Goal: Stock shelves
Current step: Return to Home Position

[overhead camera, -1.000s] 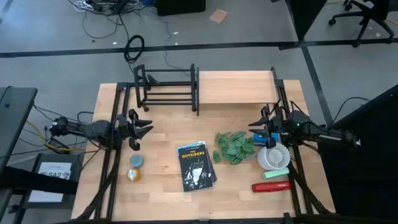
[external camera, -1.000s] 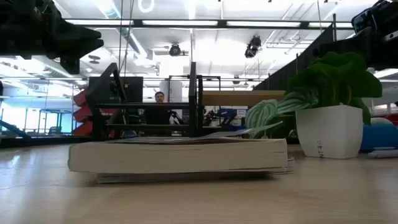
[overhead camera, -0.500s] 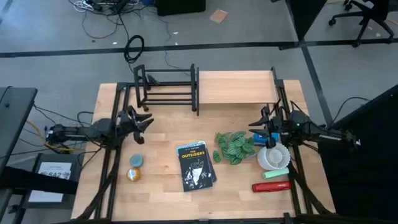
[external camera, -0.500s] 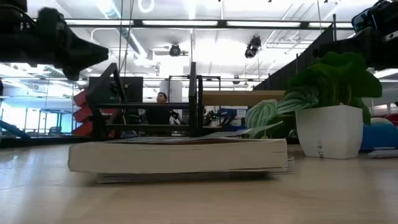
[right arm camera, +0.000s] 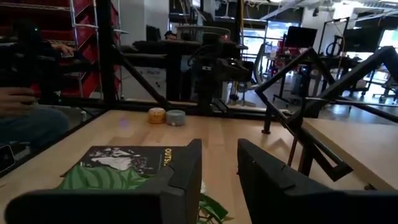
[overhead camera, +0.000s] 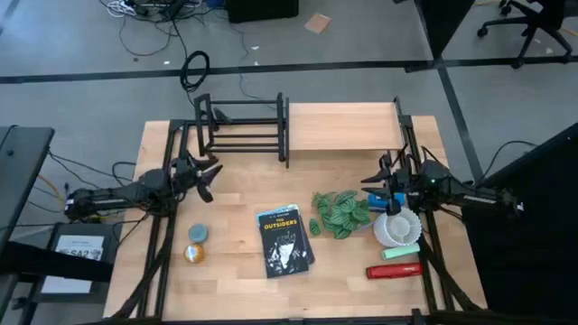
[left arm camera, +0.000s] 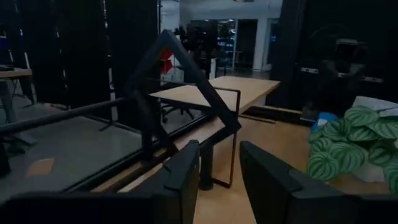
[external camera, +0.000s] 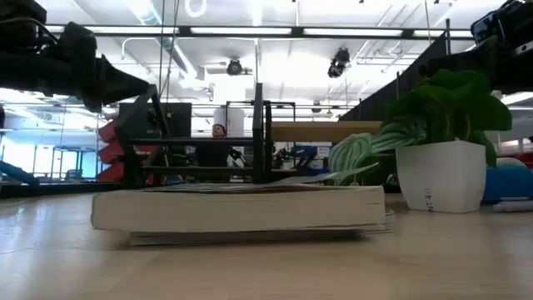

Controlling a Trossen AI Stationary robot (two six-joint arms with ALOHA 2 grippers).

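The left gripper [overhead camera: 209, 176] is hovering left of the black paperback book [overhead camera: 285, 239], fingers apart. The right gripper [overhead camera: 376, 177] is hovering opposite, likewise parted.

High looks straight down, low level across; both show the rack [overhead camera: 284, 126].

I see grey floor [overhead camera: 90, 99] with a coiled cable [overhead camera: 194, 66], an office chair [overhead camera: 526, 23], and ceiling strip lights [external camera: 241, 31].

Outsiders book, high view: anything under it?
A thinner book lies beneath the black book; only its edges show, blue in high view. Its cover is hidden.
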